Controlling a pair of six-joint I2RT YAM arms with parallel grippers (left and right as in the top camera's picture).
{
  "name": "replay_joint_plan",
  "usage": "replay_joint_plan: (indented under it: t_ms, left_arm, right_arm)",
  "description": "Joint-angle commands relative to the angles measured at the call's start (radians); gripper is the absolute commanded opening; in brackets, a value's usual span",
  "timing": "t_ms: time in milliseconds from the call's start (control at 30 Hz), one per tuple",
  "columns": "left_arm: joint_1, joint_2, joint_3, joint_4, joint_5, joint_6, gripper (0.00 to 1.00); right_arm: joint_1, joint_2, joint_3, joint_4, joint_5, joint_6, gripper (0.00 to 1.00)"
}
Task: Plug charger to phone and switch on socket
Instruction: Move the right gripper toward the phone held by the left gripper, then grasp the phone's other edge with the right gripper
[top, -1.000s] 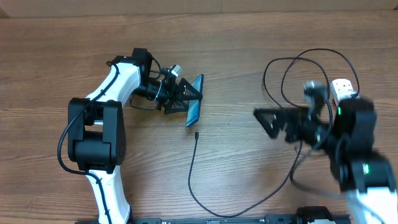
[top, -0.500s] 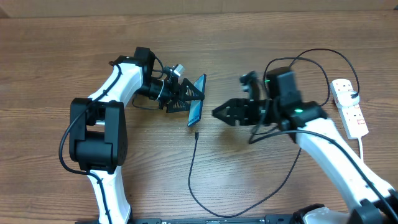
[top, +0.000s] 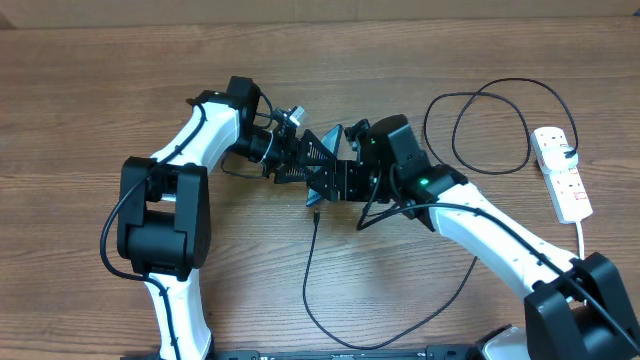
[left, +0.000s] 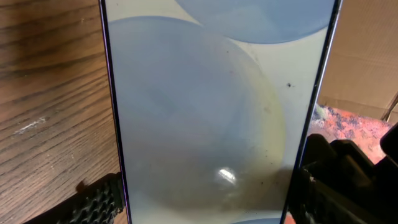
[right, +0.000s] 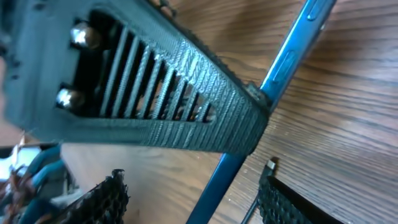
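**Phone held on its edge, charger not yet picked up**

The left pincer (left: 211, 193) is closed on the phone (left: 211, 93) across its width. In its own wrist view the pale blue screen fills the space between the two fingers. The phone stands on its long edge above the desk (top: 100, 80), not flat. I judge it is held this way so that its lower end, where the port should be, is free and steady for the other arm. From the right wrist view one ribbed finger (right: 174, 106) of the left pincer presses against the thin blue side of the phone.

The right pincer (right: 194, 193) is close to the phone, with its jaws apart. The phone's edge passes between the two fingers with a gap on each side, so it holds nothing.

The charger (top: 310, 280) lies loose on the desk. Its plug tip (top: 315, 214) rests just below the two pincers, near the phone but not joined to it. The black cable runs toward the near edge of the desk, bends to the right and makes loops near the socket (top: 563, 180).

The socket lies at the far right, well apart from both arms, with its white cord (top: 583, 235) going toward the near edge.

There is no real container here. The nearest things to one are the outlets of the socket. A dark shape sits at its far end where the cable arrives, but I cannot tell if the plug is pushed in. The switches are too small to read.

The next move probably calls for the right pincer to close on the phone.
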Motion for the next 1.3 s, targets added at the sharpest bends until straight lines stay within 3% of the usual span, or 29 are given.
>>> replay_joint_plan:
  t_ms: [0, 367, 700, 900, 1100, 1267]
  left_arm:
    - [-0.012, 0.007, 0.024, 0.004, 0.027, -0.011, 0.78]
    - [-0.014, 0.007, 0.024, 0.007, 0.012, -0.011, 0.79]
    - [-0.014, 0.007, 0.024, 0.008, 0.001, -0.011, 0.8]
    - [-0.014, 0.007, 0.024, 0.007, 0.001, -0.011, 0.94]
    - [-0.004, 0.007, 0.024, 0.008, 0.026, 0.005, 0.93]
    - [0.025, 0.007, 0.024, 0.012, 0.267, 0.103, 0.9]
  right_arm:
    - [0.037, 0.005, 0.009, 0.014, 0.168, 0.086, 0.67]
    - [0.113, 0.005, 0.009, 0.027, 0.372, 0.16, 0.49]
    - [0.117, 0.005, 0.009, 0.023, 0.4, 0.166, 0.05]
    - [0.103, 0.005, 0.009, 0.024, 0.405, 0.187, 0.04]
    - [0.018, 0.004, 0.009, 0.032, 0.234, 0.179, 0.04]
    - [-0.053, 0.004, 0.009, 0.055, 0.024, 0.179, 0.04]
